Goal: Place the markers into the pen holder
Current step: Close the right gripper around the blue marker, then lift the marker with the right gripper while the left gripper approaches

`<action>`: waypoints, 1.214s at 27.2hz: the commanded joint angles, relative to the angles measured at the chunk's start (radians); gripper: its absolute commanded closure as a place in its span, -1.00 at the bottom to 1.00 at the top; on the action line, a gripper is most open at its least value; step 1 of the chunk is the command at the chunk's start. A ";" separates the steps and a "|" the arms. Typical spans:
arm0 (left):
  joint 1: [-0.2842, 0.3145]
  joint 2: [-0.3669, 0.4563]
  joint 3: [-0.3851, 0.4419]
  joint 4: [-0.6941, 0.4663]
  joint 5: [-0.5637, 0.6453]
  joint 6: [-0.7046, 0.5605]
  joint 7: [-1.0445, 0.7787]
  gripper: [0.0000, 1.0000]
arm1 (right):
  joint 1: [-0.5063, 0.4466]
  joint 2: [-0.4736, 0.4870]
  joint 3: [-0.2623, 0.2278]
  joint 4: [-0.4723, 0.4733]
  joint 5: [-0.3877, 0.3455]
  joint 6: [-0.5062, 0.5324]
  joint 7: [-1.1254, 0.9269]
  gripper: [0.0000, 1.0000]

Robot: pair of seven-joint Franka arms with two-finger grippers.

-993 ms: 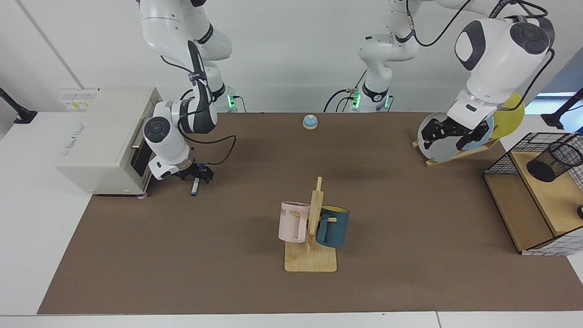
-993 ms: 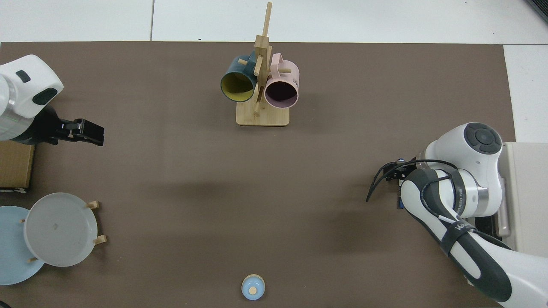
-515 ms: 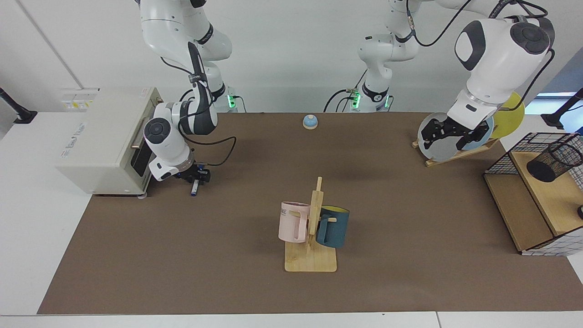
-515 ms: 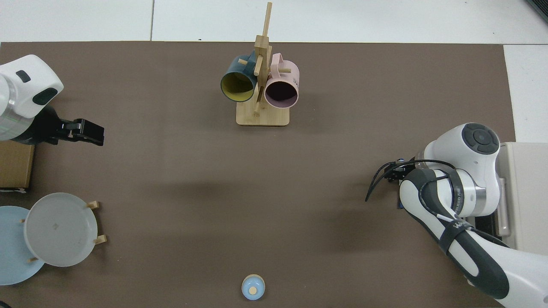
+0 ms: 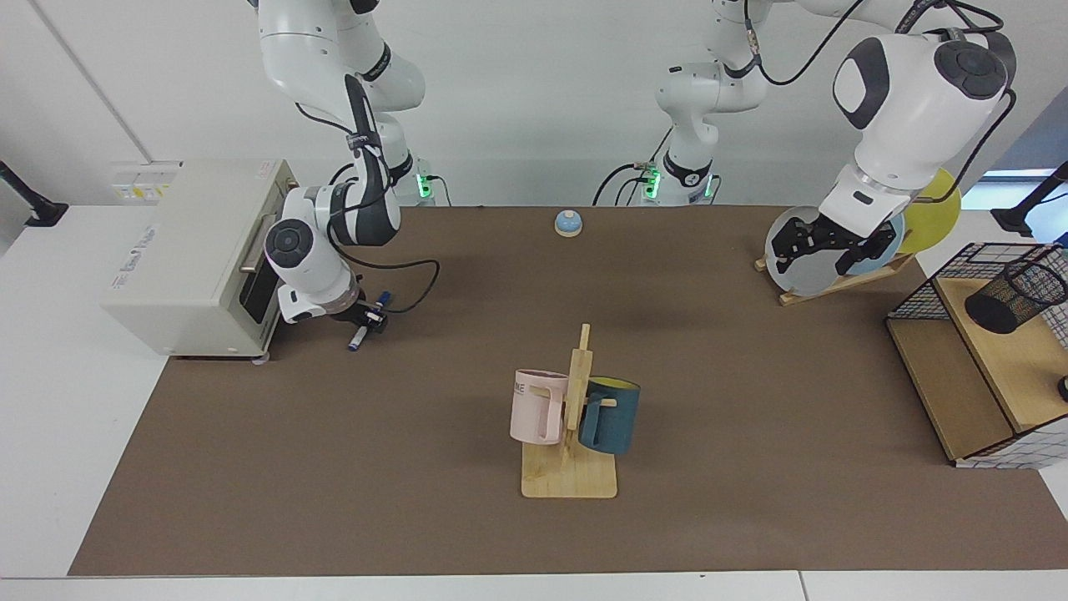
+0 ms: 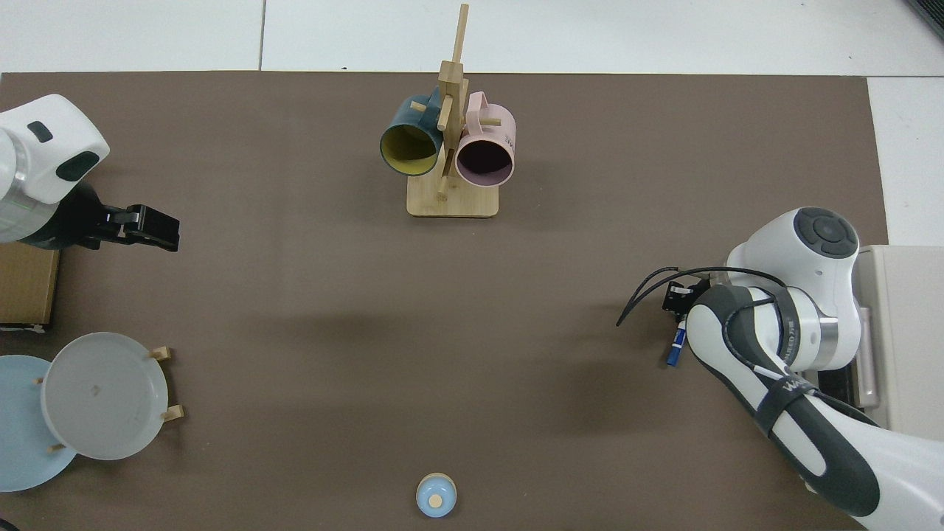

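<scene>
Only facing view shows pen holder [image 5: 1018, 294].

Arm shells: you see glossy white, rounded links.
Joints: dark grey caps and bands.
Cables: black, looping outside both arms.
Grippers: black, two-fingered.
Bases: you see green lights glowing.

Right gripper [image 5: 368, 315] low over the table, fingers clamped, left gripper [image 5: 826, 244] hovering, fingers parted, arm waiting
</scene>
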 commanded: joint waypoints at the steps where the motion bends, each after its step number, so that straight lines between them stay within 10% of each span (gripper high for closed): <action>1: 0.009 -0.004 -0.002 0.004 -0.014 -0.015 0.004 -0.99 | 0.039 -0.008 0.005 0.064 0.165 -0.114 0.191 1.00; 21: -0.005 -0.015 -0.010 0.008 -0.033 -0.059 0.410 -1.00 | 0.178 -0.023 0.005 0.359 0.649 -0.158 0.869 1.00; 33: -0.004 -0.050 -0.096 0.008 -0.056 -0.047 0.734 -1.00 | 0.401 0.015 0.007 0.445 0.747 0.202 1.186 1.00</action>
